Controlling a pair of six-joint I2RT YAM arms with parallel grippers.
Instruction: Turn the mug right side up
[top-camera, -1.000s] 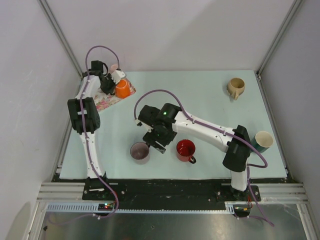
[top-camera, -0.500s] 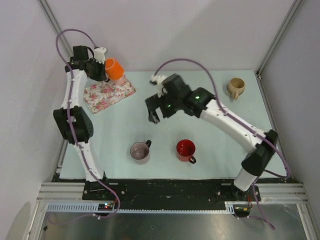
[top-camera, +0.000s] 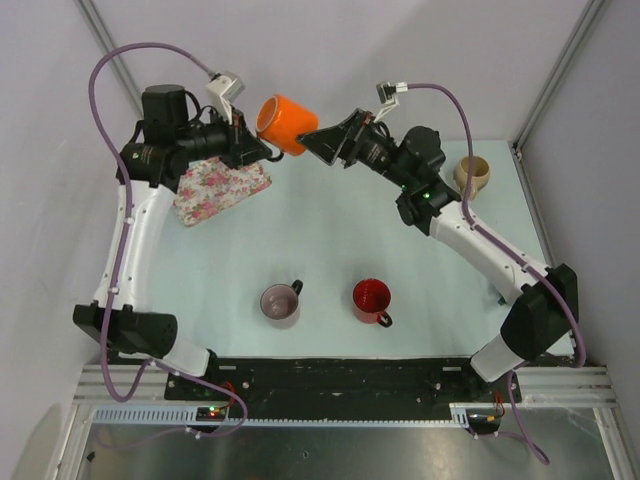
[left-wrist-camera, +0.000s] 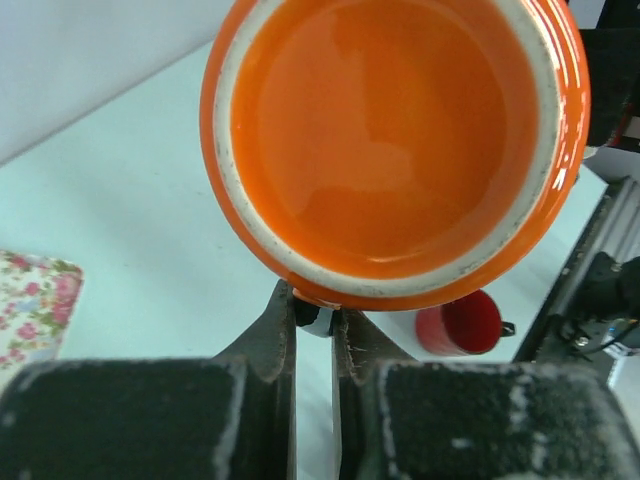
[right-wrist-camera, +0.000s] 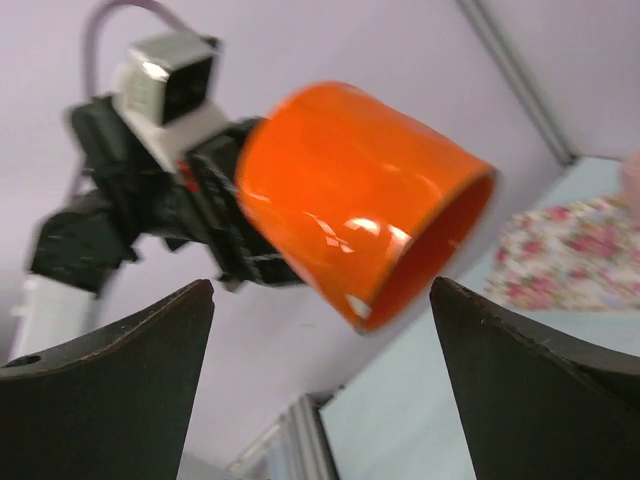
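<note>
The orange mug (top-camera: 285, 123) hangs in the air above the table's back, lying on its side. My left gripper (top-camera: 258, 145) is shut on it at its lower edge. The left wrist view shows the mug's base (left-wrist-camera: 395, 130) with a pale ring, right above my left gripper (left-wrist-camera: 313, 305). My right gripper (top-camera: 320, 140) is open and empty just right of the mug, pointing at it. In the right wrist view the mug (right-wrist-camera: 350, 190) sits between and above my spread right gripper (right-wrist-camera: 320, 300), with its mouth facing down and right.
A floral tray (top-camera: 225, 188) lies at the back left, below the left arm. A mauve mug (top-camera: 280, 304) and a red mug (top-camera: 371, 300) stand upright near the front. A beige mug (top-camera: 471, 174) stands at the back right.
My left arm has lifted the orange mug off the floral tray and carried it up and right. My right arm has swung from the mauve mug to the back, up to the orange mug.
</note>
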